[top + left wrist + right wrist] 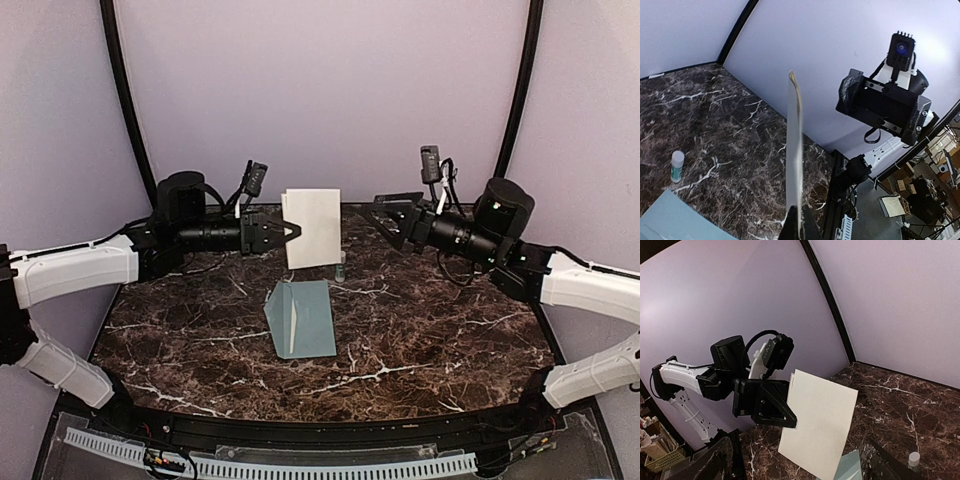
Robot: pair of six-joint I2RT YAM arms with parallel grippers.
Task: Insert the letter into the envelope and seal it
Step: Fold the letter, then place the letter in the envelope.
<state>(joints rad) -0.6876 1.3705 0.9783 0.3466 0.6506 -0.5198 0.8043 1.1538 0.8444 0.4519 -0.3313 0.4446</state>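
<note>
A folded white letter (312, 227) hangs upright in the air over the back of the table. My left gripper (293, 232) is shut on its left edge. The left wrist view shows the letter (795, 150) edge-on, rising from my left gripper's (799, 220) closed fingertips. My right gripper (385, 222) stands open just right of the letter and apart from it. From the right wrist view, the letter (817, 425) faces me between my spread fingers (715, 460). The pale blue-grey envelope (300, 318) lies flat mid-table below the letter, its flap to the left.
A small white-and-green glue stick (341, 270) stands upright just behind the envelope, under the letter. Purple walls and two curved black posts (125, 100) close off the back. The dark marble table (450, 340) has a black front rim.
</note>
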